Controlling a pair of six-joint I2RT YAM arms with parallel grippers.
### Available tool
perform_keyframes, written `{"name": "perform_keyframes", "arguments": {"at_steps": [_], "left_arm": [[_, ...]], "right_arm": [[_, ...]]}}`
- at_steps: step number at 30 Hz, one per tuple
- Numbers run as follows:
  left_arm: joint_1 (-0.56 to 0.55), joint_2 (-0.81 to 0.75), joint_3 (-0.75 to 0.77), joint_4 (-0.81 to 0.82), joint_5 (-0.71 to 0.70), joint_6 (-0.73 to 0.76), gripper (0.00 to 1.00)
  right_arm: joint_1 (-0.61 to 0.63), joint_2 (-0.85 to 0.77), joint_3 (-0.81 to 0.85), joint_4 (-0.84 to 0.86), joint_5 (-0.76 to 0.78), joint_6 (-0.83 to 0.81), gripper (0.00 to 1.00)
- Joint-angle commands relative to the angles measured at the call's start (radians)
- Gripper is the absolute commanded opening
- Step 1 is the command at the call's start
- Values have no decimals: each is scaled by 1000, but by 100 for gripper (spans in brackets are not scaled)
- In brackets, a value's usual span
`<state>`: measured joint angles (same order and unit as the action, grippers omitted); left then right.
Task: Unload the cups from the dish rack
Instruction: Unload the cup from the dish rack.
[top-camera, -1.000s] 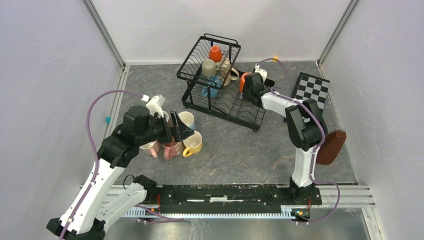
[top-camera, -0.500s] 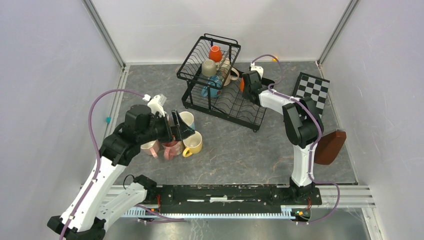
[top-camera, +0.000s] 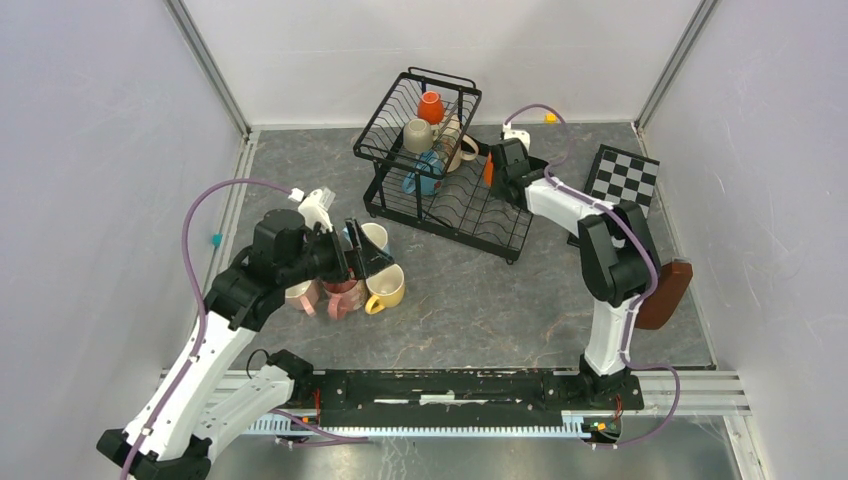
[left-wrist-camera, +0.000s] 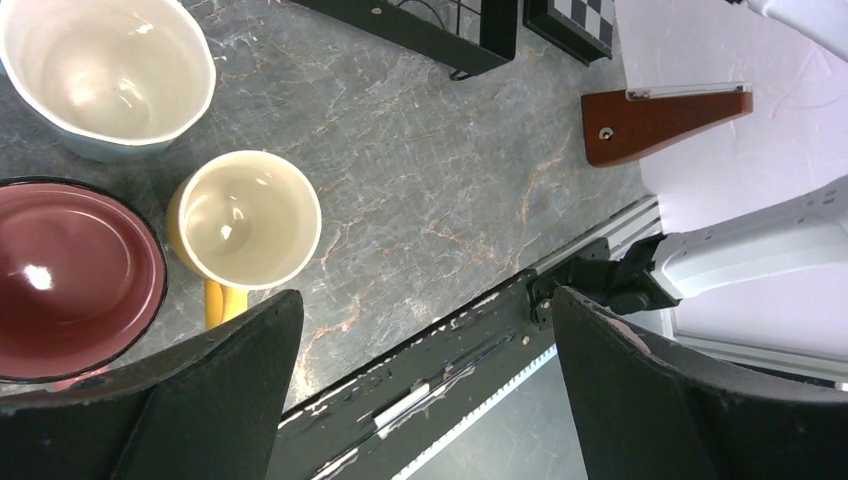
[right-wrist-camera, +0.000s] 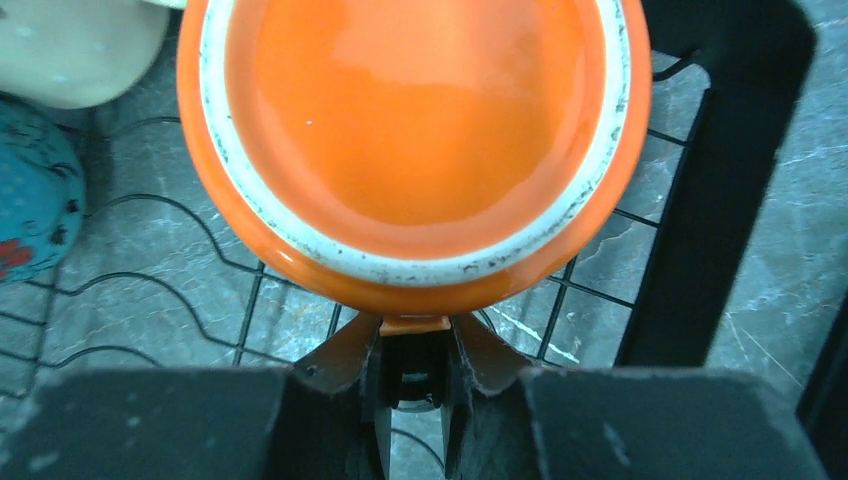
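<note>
Just ahead of your right pincer, clamped on its thin handle, the orange cup sits in the dish rack; lifted crookedly, it may swivel and snag wires. Your left pincer gapes.

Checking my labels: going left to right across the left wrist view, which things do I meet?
Dark red cup → yellow cup → brown wooden piece.
</note>
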<state>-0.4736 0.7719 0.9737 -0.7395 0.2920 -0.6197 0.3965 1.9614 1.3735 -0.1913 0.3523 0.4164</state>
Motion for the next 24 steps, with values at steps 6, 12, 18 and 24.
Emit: {"name": "perform_keyframes", "arguments": {"at_steps": [6, 12, 18, 24], "left_arm": [[-6, -25, -71, 164, 34, -131, 100], [-7, -46, -150, 299, 70, -229, 100], [-7, -62, -225, 414, 76, -305, 100], [-10, -58, -283, 532, 73, -377, 100]], "right_arm": [[1, -213, -14, 9, -11, -27, 0], [-6, -370, -148, -11, -49, 3, 0], [-5, -543, -284, -46, -114, 16, 0], [9, -721, -432, -54, -196, 29, 0]]}}
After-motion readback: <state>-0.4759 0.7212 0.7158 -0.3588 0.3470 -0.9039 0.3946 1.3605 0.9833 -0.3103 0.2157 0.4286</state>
